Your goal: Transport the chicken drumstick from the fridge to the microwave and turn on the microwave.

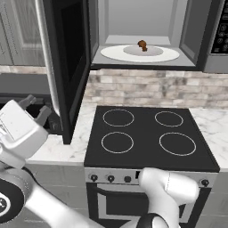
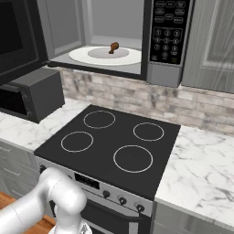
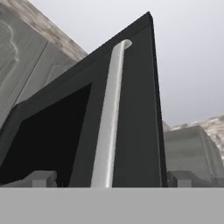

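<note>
While the microwave (image 1: 147, 35) stands open above the stove (image 1: 149, 136), we see the chicken drumstick (image 1: 142, 45) lying on the white round turntable (image 1: 113, 53) inside it, near the middle of the plate. From the right base view the same drumstick (image 2: 113, 47) rests on the turntable (image 2: 82, 55), and the button panel (image 2: 167, 29) is just to the right of the opening.

The microwave door (image 1: 67, 67) is swung out to the left, its black window facing the cavity. Our pincer (image 1: 36, 111) is low at the left, beside the lower edge of this door, over the marble table (image 1: 53, 149). In the hand view we look up along the door (image 3: 135, 113), and its long pale handle (image 3: 109, 118) runs between the two dark finger tips (image 3: 41, 178). The tips stand wide apart, one on each side of the handle, so the pincer is open and grips nothing.

A smaller black box oven (image 2: 32, 96) sits on the table at the left in the right base view. The stove has four ring burners and a row of knobs (image 1: 110, 178) at its front.
</note>
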{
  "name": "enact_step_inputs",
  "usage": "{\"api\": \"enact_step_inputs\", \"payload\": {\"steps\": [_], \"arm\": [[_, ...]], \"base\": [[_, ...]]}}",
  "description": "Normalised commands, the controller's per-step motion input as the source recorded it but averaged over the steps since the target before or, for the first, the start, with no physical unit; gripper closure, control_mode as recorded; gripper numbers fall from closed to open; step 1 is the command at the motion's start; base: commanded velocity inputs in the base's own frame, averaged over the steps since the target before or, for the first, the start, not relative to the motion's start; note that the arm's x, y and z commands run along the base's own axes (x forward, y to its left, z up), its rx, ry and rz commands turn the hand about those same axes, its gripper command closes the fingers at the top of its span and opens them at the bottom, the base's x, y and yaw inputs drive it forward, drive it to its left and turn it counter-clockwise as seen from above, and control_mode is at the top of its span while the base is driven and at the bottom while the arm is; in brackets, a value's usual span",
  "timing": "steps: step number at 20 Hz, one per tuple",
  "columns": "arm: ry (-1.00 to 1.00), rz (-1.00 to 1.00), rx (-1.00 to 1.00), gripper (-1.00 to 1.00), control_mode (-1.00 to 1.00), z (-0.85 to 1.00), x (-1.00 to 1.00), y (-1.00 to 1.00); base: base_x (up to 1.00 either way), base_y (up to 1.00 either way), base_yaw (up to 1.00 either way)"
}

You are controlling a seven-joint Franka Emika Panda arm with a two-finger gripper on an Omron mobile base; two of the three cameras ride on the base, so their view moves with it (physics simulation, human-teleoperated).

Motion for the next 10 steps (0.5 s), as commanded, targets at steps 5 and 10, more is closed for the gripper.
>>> {"api": "enact_step_inputs", "payload": {"steps": [5,10], "arm": [[0.0,0.0,0.0,-1.0,-1.0,-0.17,0.35,0.0],[0.0,0.0,0.0,-1.0,-1.0,-0.23,0.21,0.0]], "base": [[0.0,0.0,0.0],[0.0,0.0,0.0]]}}
